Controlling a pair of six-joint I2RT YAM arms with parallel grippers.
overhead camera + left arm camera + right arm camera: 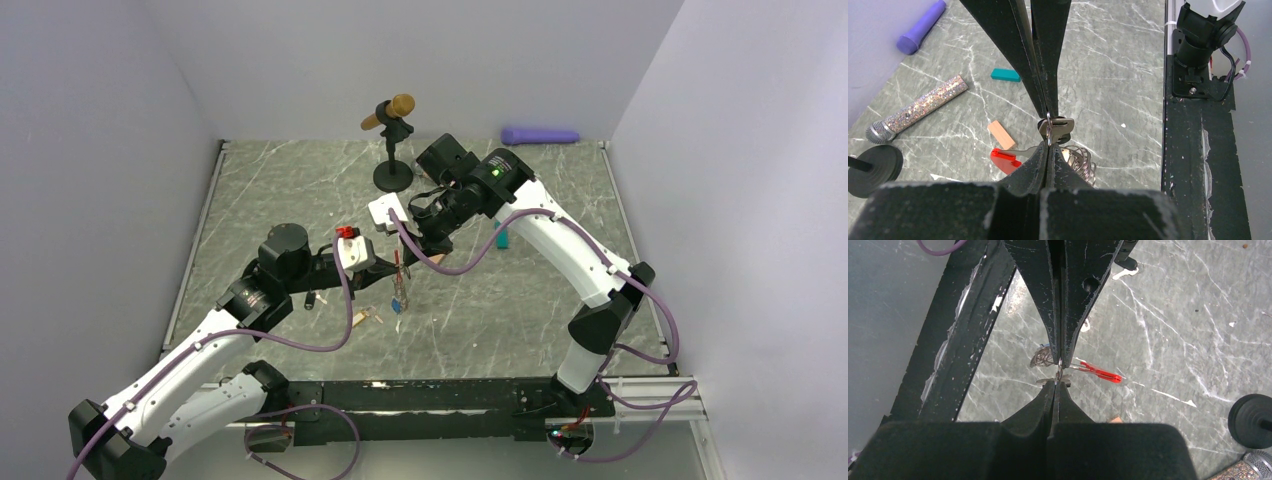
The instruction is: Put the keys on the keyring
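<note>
Toward the near edge of the grey marbled table [520,320] lie a small yellow-tagged key [366,316] and a black-tagged key [312,298]. Mid-table, tip to tip, the left gripper [1048,150] is clamped on the keyring [1004,160], a red curved clip with a silvery coil. The right gripper [1055,385] pinches a thin metal ring with a small silvery metal key [1060,125] on it. Beyond them lies a teal block [1005,75].

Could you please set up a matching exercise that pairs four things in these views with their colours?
Things:
1. mounted microphone in the stand
2. loose microphone lying on the table
3. keyring clip
4. long item at the far edge

Colours:
a. red
b. purple
c. golden brown
d. silver glitter

Pairs: 1-c; 2-d; 3-a; 4-b
</note>
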